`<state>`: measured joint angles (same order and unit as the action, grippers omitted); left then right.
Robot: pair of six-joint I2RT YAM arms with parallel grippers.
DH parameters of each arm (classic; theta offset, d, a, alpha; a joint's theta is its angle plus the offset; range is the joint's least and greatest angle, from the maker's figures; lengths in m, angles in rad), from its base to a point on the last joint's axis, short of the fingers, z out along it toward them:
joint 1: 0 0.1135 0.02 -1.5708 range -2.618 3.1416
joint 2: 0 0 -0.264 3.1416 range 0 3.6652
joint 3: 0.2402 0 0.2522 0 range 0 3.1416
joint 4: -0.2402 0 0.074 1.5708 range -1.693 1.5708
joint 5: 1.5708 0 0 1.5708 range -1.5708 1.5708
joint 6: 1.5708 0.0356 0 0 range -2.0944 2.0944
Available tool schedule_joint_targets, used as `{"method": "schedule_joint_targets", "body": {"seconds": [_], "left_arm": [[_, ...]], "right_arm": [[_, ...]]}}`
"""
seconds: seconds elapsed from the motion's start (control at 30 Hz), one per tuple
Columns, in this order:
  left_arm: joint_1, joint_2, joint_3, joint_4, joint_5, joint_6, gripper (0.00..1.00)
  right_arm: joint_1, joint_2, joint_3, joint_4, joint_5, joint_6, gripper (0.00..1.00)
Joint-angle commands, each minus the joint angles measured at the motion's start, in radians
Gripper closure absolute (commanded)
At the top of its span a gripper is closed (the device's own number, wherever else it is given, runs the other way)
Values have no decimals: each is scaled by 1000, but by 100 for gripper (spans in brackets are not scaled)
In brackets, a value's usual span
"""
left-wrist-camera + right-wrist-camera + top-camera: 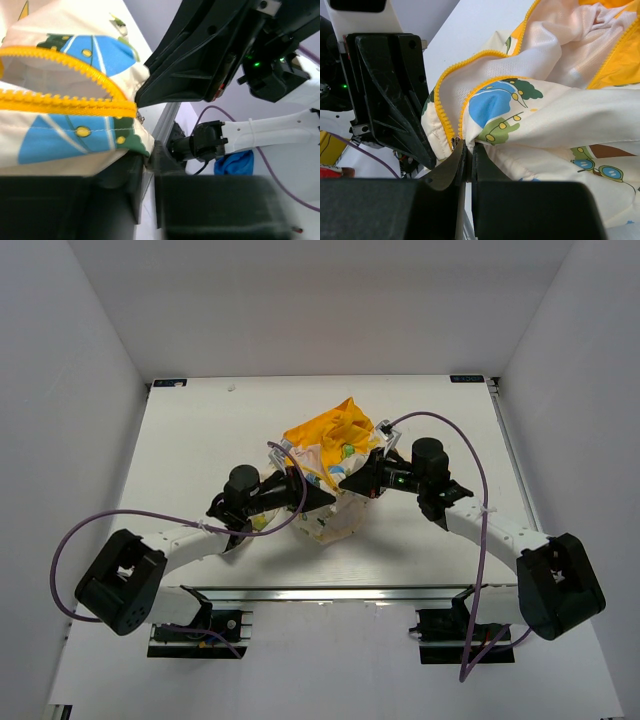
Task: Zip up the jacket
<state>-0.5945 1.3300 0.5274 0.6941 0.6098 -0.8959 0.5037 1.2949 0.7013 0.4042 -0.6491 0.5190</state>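
The jacket (335, 455) lies bunched at mid-table, cream with cartoon prints, its yellow hood (330, 430) at the far side. In the left wrist view the yellow zipper (65, 102) runs in two rows that meet at the hem. My left gripper (149, 155) has its jaws nearly together on the hem corner (135, 142). My right gripper (469, 147) is shut on the jacket's bottom edge, just right of the metal slider (454, 141). Seen from above, the left gripper (322, 500) and the right gripper (350, 483) almost touch over the jacket's middle.
The white table (200, 440) is boxed in by white walls on three sides. An aluminium rail (330, 593) runs along the near edge between the arm bases. Purple cables (470, 450) loop from both arms. A blue object (235, 162) lies past the table's edge.
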Motion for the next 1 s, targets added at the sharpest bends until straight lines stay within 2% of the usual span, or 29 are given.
{"method": "schedule_joint_targets", "body": {"seconds": [0.0,0.03,0.07,0.3,0.4,0.57,0.7,0.97], "left_arm": [[2,-2,40,-39,-8,26,88],[2,-2,42,-51,-12,32,96],[2,-6,39,-56,-13,35,100],[2,-55,-10,-18,-39,41,100],[-1,-63,-4,-68,-38,74,100],[-54,-61,62,-292,-97,192,100],[-77,-55,51,-268,-52,192,100],[-142,-87,52,-317,-64,219,100]], "right_arm": [[13,-39,33,19,-11,-13,100],[13,-39,33,19,-12,-11,100],[13,-39,33,21,-14,-10,100],[15,-29,43,53,-29,29,100],[15,-23,49,88,-32,62,100],[19,-3,75,157,-63,127,100],[24,15,109,171,-70,138,100],[24,29,125,150,-46,138,100]]}}
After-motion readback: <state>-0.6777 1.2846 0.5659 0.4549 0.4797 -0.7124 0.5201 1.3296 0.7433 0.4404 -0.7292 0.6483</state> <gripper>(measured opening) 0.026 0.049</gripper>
